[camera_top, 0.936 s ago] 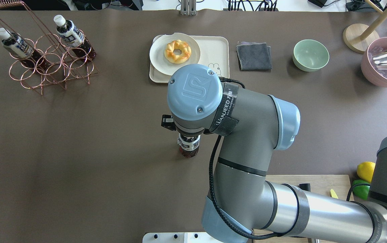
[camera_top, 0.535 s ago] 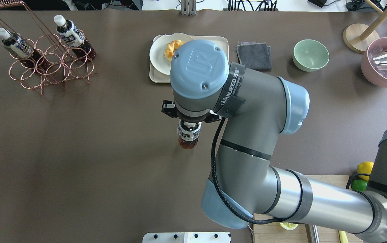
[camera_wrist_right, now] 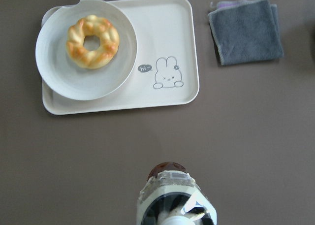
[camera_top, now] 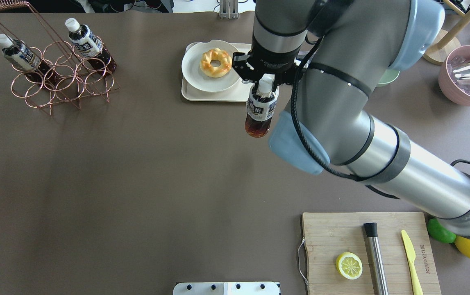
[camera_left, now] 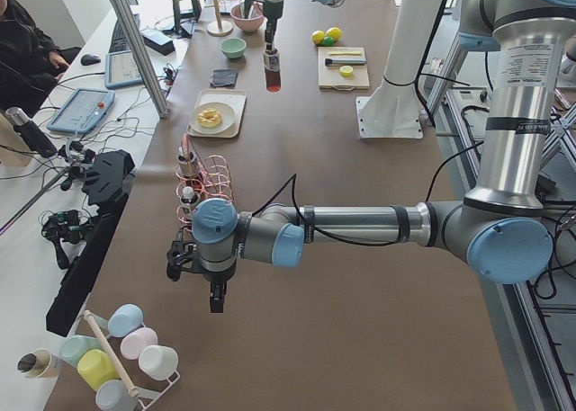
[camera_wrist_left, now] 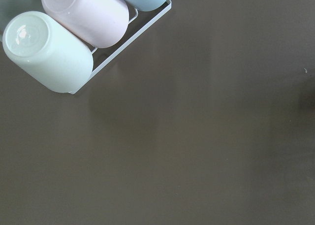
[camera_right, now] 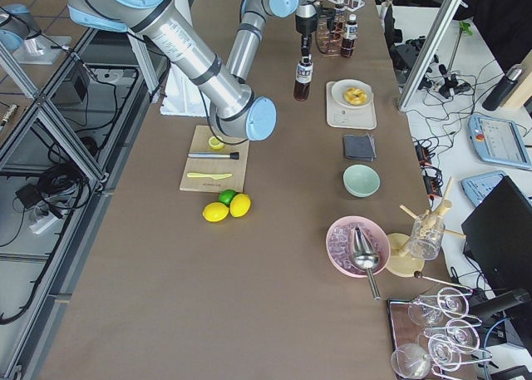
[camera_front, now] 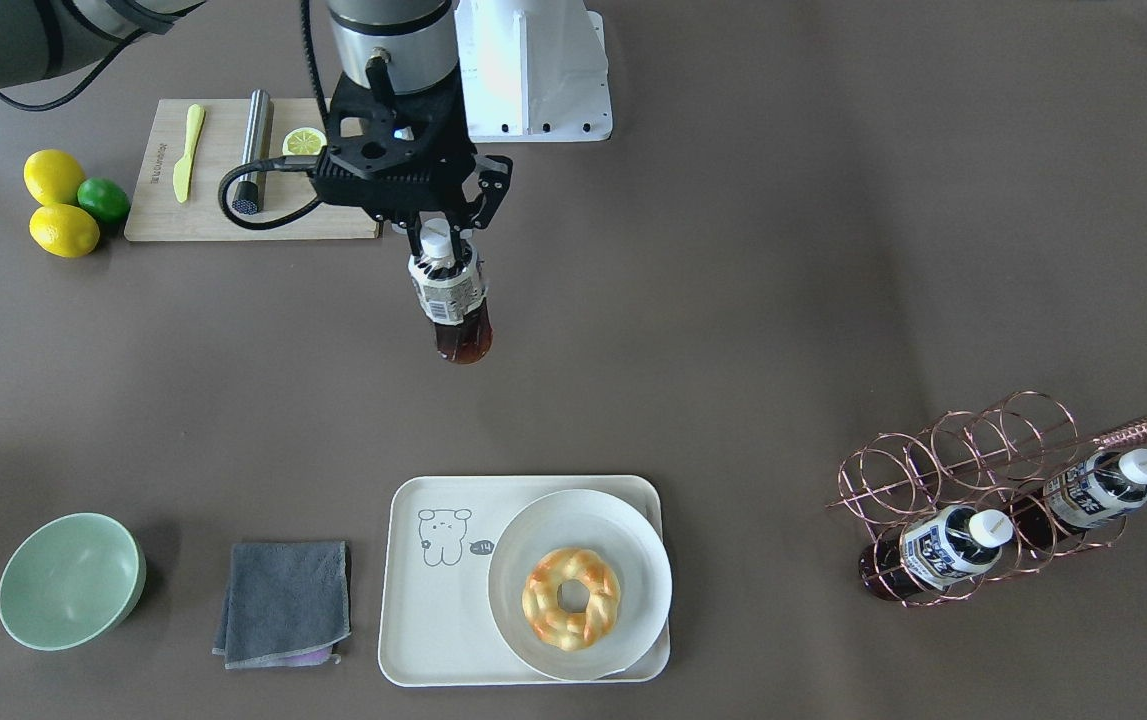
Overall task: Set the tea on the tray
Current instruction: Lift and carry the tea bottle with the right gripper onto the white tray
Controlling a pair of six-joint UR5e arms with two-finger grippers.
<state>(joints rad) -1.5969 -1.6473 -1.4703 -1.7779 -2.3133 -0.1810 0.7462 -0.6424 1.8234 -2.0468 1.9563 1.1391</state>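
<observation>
Slippage is the first worry: the tea point(camera_front: 448, 297) hangs from the right gripper point(camera_front: 439, 243), whose fingers pinch it high up at the white cap and neck, so the heavy, liquid-filled body below could swing or slide out if the arm jolts. The bottle is in the air, short of the tray point(camera_front: 430, 625) on the robot's side, roughly in line with the tray's bare end where the rabbit is drawn. In the right wrist view its brown base shows over bare table, apart from the tray's near rim.

That bare end is the only free room, since the plate point(camera_front: 633, 545) with the doughnut point(camera_front: 570, 598) fills the tray's other end. Brought in too low, the base might catch the raised rim. Set too far toward the plate, it might knock it. Let go tilted or half on the rim, a tall narrow bottle would likely topple and roll.

Cap up, base down: both side views show the long axis close to vertical, and the lean seen from above looks like perspective.

The left gripper point(camera_left: 212, 296) shows only in a side view, far from the tray. Whether it is spread or pressed together I cannot tell.
</observation>
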